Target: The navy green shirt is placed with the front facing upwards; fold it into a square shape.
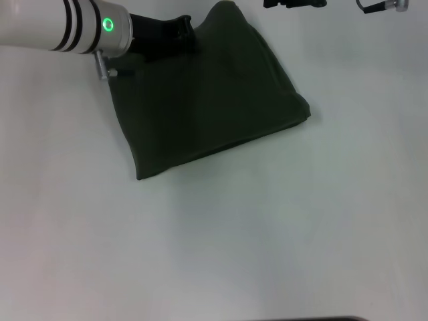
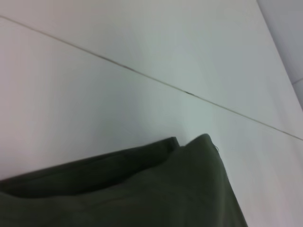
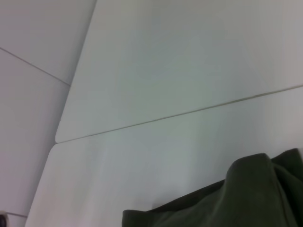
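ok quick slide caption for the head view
Left gripper at the far edge of the navy green shirt, folded into a rough square on the white table.

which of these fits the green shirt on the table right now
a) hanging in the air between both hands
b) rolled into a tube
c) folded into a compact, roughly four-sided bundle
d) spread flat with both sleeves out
c: in the head view the navy green shirt lies on the white table as a compact four-sided bundle with no sleeves sticking out, and the left hand is at its far left corner.

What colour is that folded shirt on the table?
Plain dark olive green; the navy green shirt shows best in the head view.
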Action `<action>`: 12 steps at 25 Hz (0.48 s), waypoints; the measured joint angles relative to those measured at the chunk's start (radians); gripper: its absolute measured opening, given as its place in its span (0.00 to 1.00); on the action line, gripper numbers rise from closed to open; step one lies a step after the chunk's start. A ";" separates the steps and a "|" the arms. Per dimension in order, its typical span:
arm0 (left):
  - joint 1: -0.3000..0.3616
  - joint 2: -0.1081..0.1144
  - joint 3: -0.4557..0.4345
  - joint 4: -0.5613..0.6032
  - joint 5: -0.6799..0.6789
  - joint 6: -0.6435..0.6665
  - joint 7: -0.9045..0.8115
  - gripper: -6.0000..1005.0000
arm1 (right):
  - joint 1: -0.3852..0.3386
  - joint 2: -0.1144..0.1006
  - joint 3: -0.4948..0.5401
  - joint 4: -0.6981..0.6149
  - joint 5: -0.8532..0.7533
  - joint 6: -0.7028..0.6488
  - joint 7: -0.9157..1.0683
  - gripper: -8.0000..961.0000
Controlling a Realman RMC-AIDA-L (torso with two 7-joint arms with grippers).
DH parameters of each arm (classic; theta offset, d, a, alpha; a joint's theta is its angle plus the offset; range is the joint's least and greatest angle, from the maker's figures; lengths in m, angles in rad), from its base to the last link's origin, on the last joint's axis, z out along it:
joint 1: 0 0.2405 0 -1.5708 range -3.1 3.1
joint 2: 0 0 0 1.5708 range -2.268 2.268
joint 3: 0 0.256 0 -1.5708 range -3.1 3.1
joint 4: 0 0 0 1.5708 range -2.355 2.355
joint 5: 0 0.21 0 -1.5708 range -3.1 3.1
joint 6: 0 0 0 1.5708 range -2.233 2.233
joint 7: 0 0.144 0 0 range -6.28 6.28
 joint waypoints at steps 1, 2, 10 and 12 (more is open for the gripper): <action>0.000 -0.001 0.000 0.003 0.001 -0.009 0.002 0.00 | -0.002 0.000 0.003 0.000 0.000 -0.001 0.000 0.42; 0.000 -0.003 0.000 0.007 0.002 -0.016 0.005 0.00 | -0.003 0.000 0.005 0.000 0.000 -0.001 0.000 0.42; -0.023 -0.003 0.038 0.071 0.008 -0.101 0.022 0.01 | -0.006 0.000 0.008 0.000 0.000 -0.002 0.000 0.42; -0.024 -0.001 0.046 0.074 0.008 -0.113 0.018 0.01 | -0.006 0.000 0.008 0.000 0.000 -0.002 0.000 0.42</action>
